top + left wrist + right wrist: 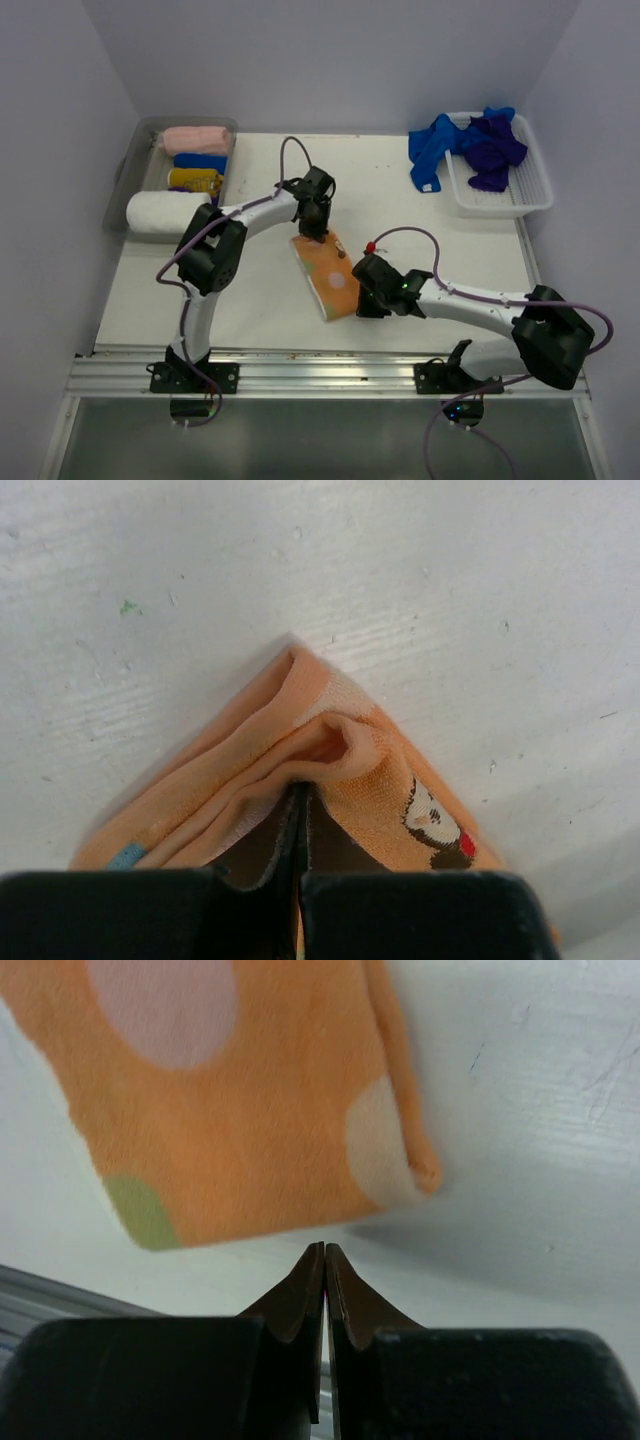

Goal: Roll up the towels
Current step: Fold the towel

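one orange towel [325,278] lies flat, long axis far-left to near-right.

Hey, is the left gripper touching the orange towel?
Touching. The left wrist view shows the left gripper shut on the orange towel, a fold pinched between the jaws.

The desk [400,200] has a white, flat surface with fine scratches and small dark specks.

- Clear bin [125,178]: translucent plastic, at the far left corner, overhanging the left edge.
- White basket [527,196]: slotted walls, at the far right corner, parallel to the right edge.
- Aluminium rail [320,366]: runs along the full near edge.
- Green speck [127,606]: on the bare surface.
- Thin blue scratch [478,1057]: on the surface near the near edge.
- Pale walls [330,60]: enclose the far, left and right edges.
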You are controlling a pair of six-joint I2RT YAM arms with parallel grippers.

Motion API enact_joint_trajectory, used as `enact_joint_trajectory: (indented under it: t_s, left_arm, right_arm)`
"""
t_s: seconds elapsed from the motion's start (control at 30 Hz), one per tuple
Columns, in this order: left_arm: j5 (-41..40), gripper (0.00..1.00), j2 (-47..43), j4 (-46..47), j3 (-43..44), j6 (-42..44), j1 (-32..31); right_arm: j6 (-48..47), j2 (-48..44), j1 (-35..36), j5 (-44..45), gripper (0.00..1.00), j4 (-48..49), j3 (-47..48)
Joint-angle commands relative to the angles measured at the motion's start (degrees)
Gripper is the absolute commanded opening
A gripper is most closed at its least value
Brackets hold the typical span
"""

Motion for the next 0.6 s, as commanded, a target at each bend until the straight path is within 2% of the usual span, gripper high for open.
enact_joint_trajectory:
  t_s: [0.0, 0.1, 0.23, 0.37, 0.4, 0.5, 0.57]
  left_arm:
    - [-4.29, 0.0, 0.81, -1.35, 5.52, 4.4, -0.61]
    - [-6.75, 0.02, -4.72, -1.0, 5.19, 5.72, -1.23]
    - [-5.53, 0.1, -12.98, -2.67, 2.12, 6.25, -1.23]
    - [1.14, 0.08, -21.76, -2.15, -7.87, 3.01, -1.14]
    - [5.33, 0.06, -23.09, -1.01, -10.43, 0.74, -1.14]
    - [11.94, 0.03, -28.28, 7.15, -21.16, -4.71, -1.93]
    - [13.45, 0.01, -29.95, 12.96, -26.95, -7.27, -3.68]
  right_arm:
    - [4.29, -4.5, 2.01, 3.66, 0.07, -4.49, 1.5]
    - [-0.71, -7.4, 1.93, 7.79, 0.13, -6.69, 3.61]
    - [-12.29, -4.08, 1.93, 8.51, 0.11, -8.45, 10.71]
    - [-16.36, 1.64, 1.93, 6.75, 0.1, -7.23, 15.21]
    - [-16.63, 3.04, 1.67, 6.75, 0.11, -6.96, 15.83]
    - [-16.98, 7.09, -0.43, 5.79, 0.1, -5.48, 17.06]
    - [-17.16, 7.62, -2.11, 3.86, 0.1, -2.93, 15.66]
